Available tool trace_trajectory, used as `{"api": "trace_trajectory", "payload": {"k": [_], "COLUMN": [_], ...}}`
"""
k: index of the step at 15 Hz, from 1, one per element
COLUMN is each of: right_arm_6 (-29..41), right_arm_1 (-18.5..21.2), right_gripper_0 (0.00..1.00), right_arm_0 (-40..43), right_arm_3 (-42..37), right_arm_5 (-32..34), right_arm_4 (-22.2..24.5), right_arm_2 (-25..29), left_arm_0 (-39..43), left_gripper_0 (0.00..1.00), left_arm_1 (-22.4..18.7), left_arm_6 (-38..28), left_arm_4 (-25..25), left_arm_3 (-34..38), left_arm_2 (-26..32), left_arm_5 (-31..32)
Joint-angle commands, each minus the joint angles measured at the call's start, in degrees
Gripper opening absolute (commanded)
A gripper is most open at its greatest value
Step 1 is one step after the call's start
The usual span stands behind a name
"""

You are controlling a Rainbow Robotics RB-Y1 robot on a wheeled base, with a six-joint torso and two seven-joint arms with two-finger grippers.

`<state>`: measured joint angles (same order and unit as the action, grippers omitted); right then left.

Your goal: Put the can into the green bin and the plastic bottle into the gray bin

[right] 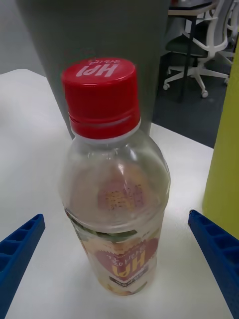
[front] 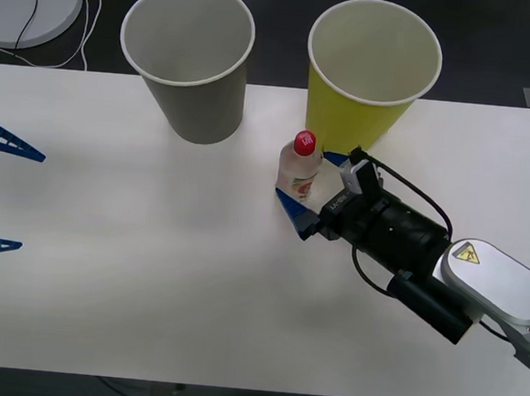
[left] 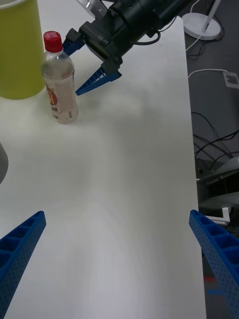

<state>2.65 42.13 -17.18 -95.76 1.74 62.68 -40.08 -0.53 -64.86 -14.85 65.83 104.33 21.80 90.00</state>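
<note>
The plastic bottle (front: 300,169) stands upright on the white table (front: 149,271), just in front of the green bin (front: 371,73). It is clear, with a red cap and a pale label. My right gripper (front: 303,175) is open, one blue finger on each side of the bottle (right: 117,199) without touching it. The gray bin (front: 186,59) stands left of the green bin, and both are upright. My left gripper (front: 32,200) hovers open at the table's left side, holding nothing. From there I see the bottle (left: 59,84) and the right gripper (left: 71,71) around it. The can is out of view.
A white round base (front: 28,0) with cables lies on the floor beyond the table's back left corner. Office chairs (right: 199,45) stand in the room behind. The table (left: 129,189) has bare surface between the two arms and along its front edge.
</note>
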Motion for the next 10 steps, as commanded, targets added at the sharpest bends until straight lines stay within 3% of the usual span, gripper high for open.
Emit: {"api": "trace_trajectory", "payload": {"k": [1,10], "right_arm_6": [0.08,0.43], "right_arm_1": [-1.79,-4.86], "right_gripper_0": [1.00,1.00], "right_arm_0": [-1.10,-4.27], "right_arm_3": [1.80,4.88], "right_arm_5": [-0.07,-0.07], "right_arm_4": [0.87,1.04], "right_arm_2": [-0.09,-1.40], "left_arm_0": [0.00,0.00], "left_gripper_0": [1.00,1.00], "left_arm_1": [0.00,0.00], "left_arm_6": [0.00,0.00], "left_arm_4": [0.00,0.00], "left_arm_3": [0.00,0.00], "left_arm_2": [0.00,0.00], "left_arm_5": [0.00,0.00]}}
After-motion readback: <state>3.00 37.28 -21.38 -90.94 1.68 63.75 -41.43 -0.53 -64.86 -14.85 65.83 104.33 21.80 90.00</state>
